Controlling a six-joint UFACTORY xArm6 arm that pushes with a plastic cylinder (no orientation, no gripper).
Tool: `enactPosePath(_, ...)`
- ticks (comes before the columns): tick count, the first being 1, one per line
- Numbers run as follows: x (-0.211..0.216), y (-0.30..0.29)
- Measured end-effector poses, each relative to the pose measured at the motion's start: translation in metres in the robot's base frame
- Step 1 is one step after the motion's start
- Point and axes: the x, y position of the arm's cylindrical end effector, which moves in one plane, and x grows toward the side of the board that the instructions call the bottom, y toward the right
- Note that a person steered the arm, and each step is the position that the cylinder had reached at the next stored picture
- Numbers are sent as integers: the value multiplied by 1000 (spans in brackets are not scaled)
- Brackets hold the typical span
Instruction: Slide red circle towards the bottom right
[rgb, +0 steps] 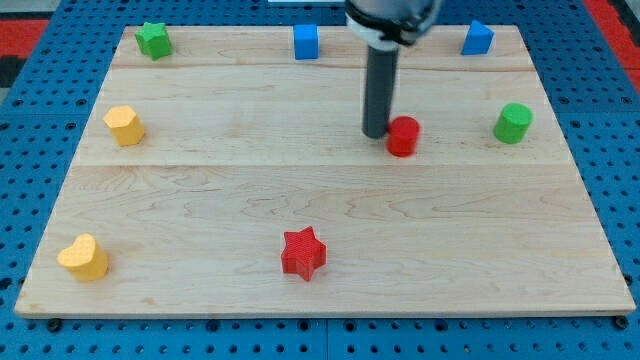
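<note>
The red circle (403, 136) is a short red cylinder standing on the wooden board (200, 200), right of centre in the upper half. My tip (377, 133) is the lower end of the dark rod that comes down from the view's top. It stands right against the red circle's left side, touching it or nearly so.
A green circle (512, 122) stands to the right of the red one. A red star (303, 252) lies at bottom centre. Along the top are a green star (153, 39), a blue cube (306, 41) and a blue block (477, 38). Yellow blocks sit at left (124, 125) and bottom left (83, 257).
</note>
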Motion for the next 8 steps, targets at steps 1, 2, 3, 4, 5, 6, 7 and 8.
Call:
enactPosePath(1, 15, 9)
enactPosePath(2, -22, -3)
enactPosePath(3, -17, 25)
enactPosePath(4, 20, 33)
enactPosePath(5, 50, 35)
enactPosePath(6, 27, 35)
enactPosePath(7, 24, 58)
enactPosePath(8, 50, 77)
